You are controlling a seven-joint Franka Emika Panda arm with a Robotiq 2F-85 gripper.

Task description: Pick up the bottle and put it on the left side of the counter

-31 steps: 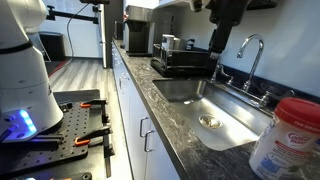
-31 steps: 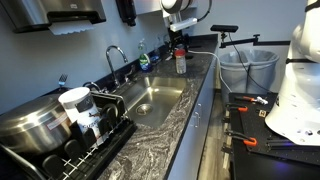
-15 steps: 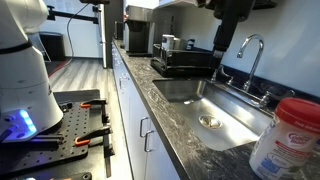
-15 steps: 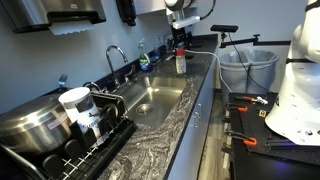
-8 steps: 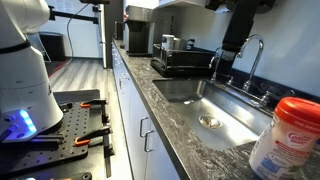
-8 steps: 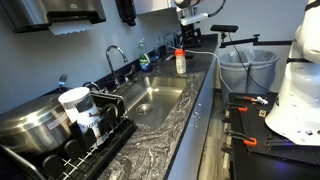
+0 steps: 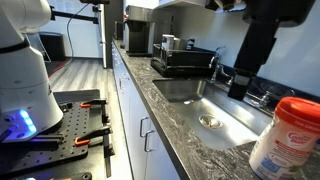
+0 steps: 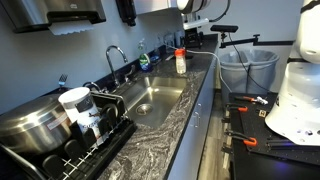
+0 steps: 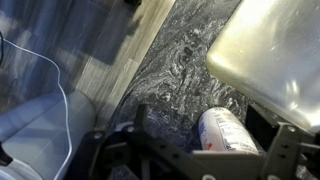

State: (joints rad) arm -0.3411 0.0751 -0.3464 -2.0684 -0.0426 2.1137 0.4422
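Note:
The bottle (image 7: 287, 138) is white with a red cap and a red-and-white label. It stands upright on the dark speckled counter (image 7: 195, 140) beyond the end of the steel sink (image 7: 205, 105); it also shows in an exterior view (image 8: 180, 62). My gripper (image 7: 238, 90) hangs above the counter near the bottle, up and to its side in an exterior view (image 8: 193, 38). In the wrist view the gripper (image 9: 200, 120) is open and empty. The bottle (image 9: 228, 132) shows between its two fingers, below them and not touched.
A faucet (image 7: 250, 50) stands behind the sink. A black dish rack (image 7: 185, 62) and a coffee machine (image 7: 138, 35) sit further along the counter. A steel pot (image 8: 35, 120) and a white cup (image 8: 75, 100) are in the rack. Bins (image 8: 245, 65) stand past the counter's end.
The arm has travelled along the counter farther away from the sink. The bottle has not moved.

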